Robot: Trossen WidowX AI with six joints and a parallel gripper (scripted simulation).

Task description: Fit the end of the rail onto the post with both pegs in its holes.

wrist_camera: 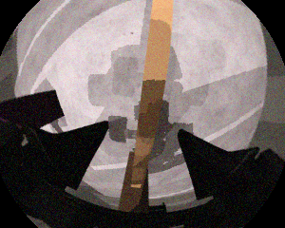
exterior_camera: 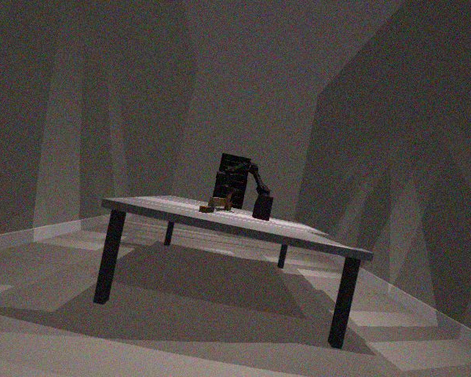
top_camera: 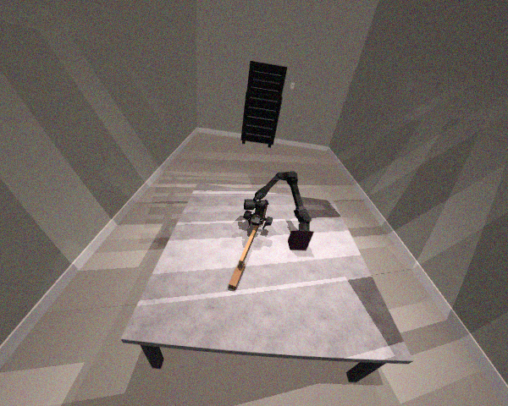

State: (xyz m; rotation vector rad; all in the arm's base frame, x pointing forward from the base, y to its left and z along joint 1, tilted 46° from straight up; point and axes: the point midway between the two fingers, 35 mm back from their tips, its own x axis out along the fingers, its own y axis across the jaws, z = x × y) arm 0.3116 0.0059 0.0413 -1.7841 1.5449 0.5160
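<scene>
The long wooden rail (top_camera: 247, 246) (exterior_camera: 218, 201) (wrist_camera: 159, 52) runs from the low footboard block (top_camera: 235, 278) (exterior_camera: 206, 209) toward the post. Its far end is at the dark bracket (top_camera: 241, 264). The short post (exterior_camera: 228, 201) stands by the near end; a brown piece at the bottom of the wrist view looks like the post (wrist_camera: 127, 196). Pegs and holes cannot be made out, and whether the rail end touches the post is unclear. My gripper (top_camera: 257, 221) (wrist_camera: 143, 128) is open and empty above the near part of the rail, one finger to each side in the wrist view.
The arm's dark base box (top_camera: 300, 240) (exterior_camera: 263, 207) stands on the table (top_camera: 262, 323) (exterior_camera: 308, 237), to the right of the rail. A tall black slatted unit (top_camera: 264, 102) stands by the far wall. The arm's shadow falls around the rail.
</scene>
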